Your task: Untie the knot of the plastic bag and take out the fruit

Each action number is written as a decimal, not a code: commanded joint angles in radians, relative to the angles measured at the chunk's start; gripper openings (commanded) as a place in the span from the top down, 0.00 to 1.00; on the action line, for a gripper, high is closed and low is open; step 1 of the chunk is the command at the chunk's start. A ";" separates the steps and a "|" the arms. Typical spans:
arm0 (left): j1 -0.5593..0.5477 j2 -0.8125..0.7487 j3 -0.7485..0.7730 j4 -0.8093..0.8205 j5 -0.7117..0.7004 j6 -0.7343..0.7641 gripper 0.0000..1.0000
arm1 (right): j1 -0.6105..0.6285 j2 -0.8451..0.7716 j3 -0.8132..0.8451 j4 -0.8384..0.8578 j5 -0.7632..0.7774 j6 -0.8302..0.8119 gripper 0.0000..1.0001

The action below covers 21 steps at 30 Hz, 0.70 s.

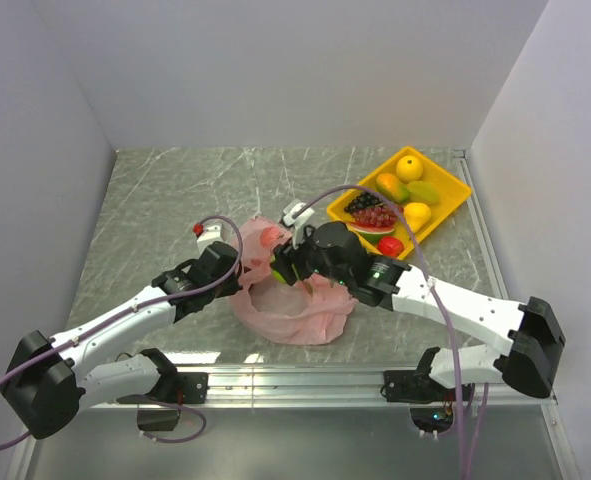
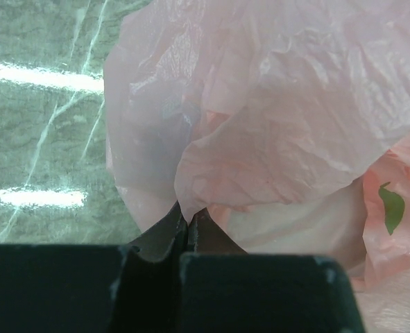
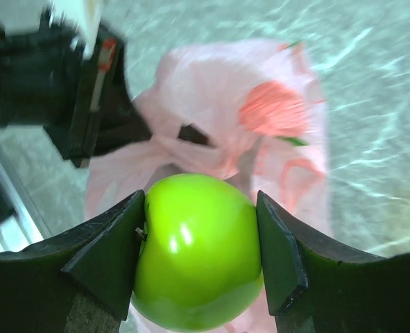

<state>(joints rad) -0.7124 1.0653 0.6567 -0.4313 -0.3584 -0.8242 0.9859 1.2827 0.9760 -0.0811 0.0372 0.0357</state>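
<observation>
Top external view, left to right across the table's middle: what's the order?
left tool, shut on the plastic bag → green apple in the right tool → yellow tray. Bag itself left unranked: it overlaps both tools.

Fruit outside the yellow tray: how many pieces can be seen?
1: a green apple, held in the right claw above the plastic bag. More may be hidden inside the bag.

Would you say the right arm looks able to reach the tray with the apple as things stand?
Probably yes: the right gripper holds the apple above the bag, and the tray lies on its side, nothing visibly between.
</observation>
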 commanded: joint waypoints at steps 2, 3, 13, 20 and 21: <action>0.005 0.012 0.026 0.016 0.018 0.023 1.00 | -0.073 -0.092 0.041 0.047 0.124 0.013 1.00; 0.005 0.010 0.023 0.019 0.021 0.022 1.00 | -0.094 -0.104 0.040 0.050 0.138 0.023 1.00; 0.007 -0.008 0.008 0.039 0.033 0.028 0.99 | -0.541 -0.139 0.024 0.076 0.314 0.078 1.00; 0.007 -0.019 -0.012 0.051 0.039 0.027 1.00 | -0.838 0.096 0.113 0.070 0.276 0.194 1.00; 0.007 -0.021 -0.012 0.051 0.038 0.028 1.00 | -0.858 0.156 0.124 0.070 0.268 0.201 1.00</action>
<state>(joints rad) -0.7101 1.0687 0.6544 -0.4129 -0.3328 -0.8062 0.1707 1.3460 1.0401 -0.0296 0.3176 0.1738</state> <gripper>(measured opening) 0.013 0.668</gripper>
